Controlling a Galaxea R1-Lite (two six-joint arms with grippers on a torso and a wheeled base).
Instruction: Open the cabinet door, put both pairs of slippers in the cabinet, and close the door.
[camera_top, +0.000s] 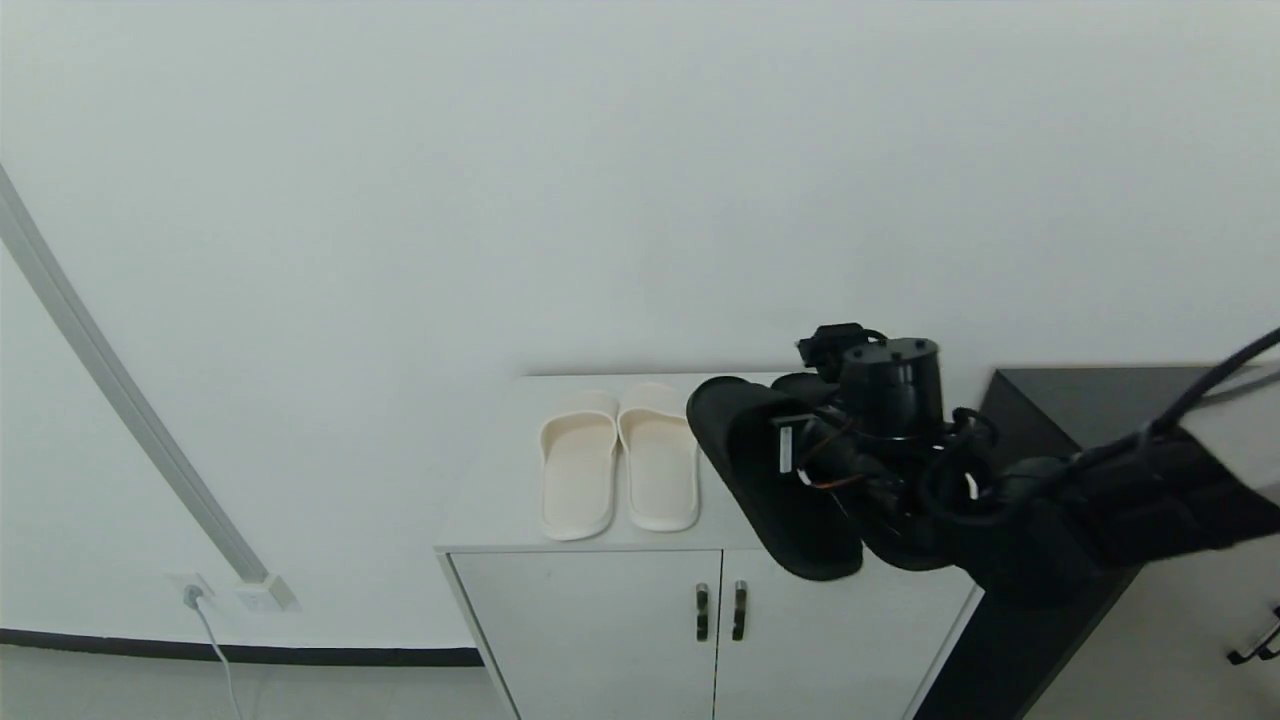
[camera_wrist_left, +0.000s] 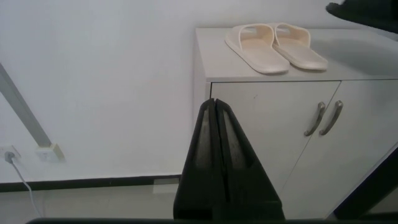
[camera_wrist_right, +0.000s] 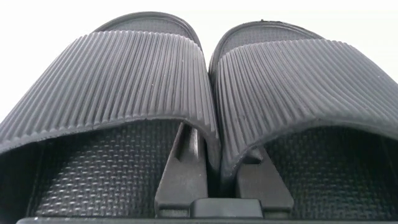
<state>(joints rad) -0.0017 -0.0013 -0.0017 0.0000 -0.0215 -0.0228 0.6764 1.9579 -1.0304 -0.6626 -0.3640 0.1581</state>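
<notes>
A pair of cream slippers (camera_top: 620, 460) (camera_wrist_left: 277, 46) lies side by side on top of the white cabinet (camera_top: 500, 505) (camera_wrist_left: 217, 59). Both cabinet doors are shut, their two handles (camera_top: 718, 610) (camera_wrist_left: 326, 118) meeting at the middle. My right gripper (camera_top: 805, 455) (camera_wrist_right: 214, 149) is shut on the pair of black slippers (camera_top: 775, 480) (camera_wrist_right: 205, 93). Its fingers (camera_wrist_right: 183, 168) reach under the ribbed straps and pinch the inner sides together. The pair hangs tilted over the cabinet's front right. My left gripper (camera_wrist_left: 214, 106) is shut on nothing, low and left of the cabinet front.
A dark unit (camera_top: 1080, 400) stands against the cabinet's right side. A grey conduit (camera_top: 100, 370) runs down the white wall to a socket (camera_top: 190, 590) with a plugged cable. Open floor lies left of the cabinet.
</notes>
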